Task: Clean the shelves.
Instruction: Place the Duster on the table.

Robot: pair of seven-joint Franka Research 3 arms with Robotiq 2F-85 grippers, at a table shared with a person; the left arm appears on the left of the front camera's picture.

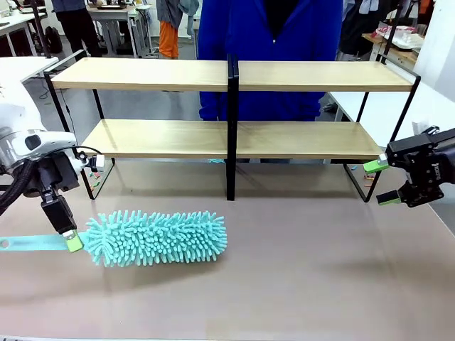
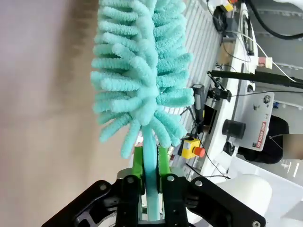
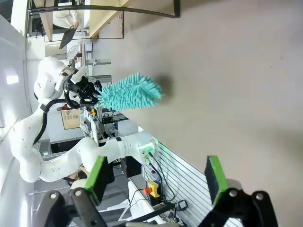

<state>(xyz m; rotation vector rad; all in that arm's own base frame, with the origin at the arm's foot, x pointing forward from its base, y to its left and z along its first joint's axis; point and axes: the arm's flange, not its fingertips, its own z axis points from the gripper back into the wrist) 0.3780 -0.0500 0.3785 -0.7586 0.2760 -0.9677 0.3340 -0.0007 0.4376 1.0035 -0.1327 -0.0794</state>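
Observation:
The shelves [image 1: 142, 74] stand across the far half of the table, two pale boards in a black frame with a centre post; both boards are bare. In front of them a teal fluffy duster [image 1: 156, 238] is held above the table at the left. My left gripper [image 1: 70, 241] is at its flat handle, just behind the head. In the left wrist view the green pads [image 2: 138, 158] press both sides of that handle, under the duster head [image 2: 142, 71]. My right gripper [image 1: 381, 182] hovers open by the right end of the shelves, nothing between its fingers [image 3: 214, 177].
A person in a blue top [image 1: 270, 42] stands behind the shelves at the middle. The brown table [image 1: 306, 270] is bare in front of the shelves on the right. Seen from the right wrist, the duster [image 3: 130, 92] and left arm lie far across the table.

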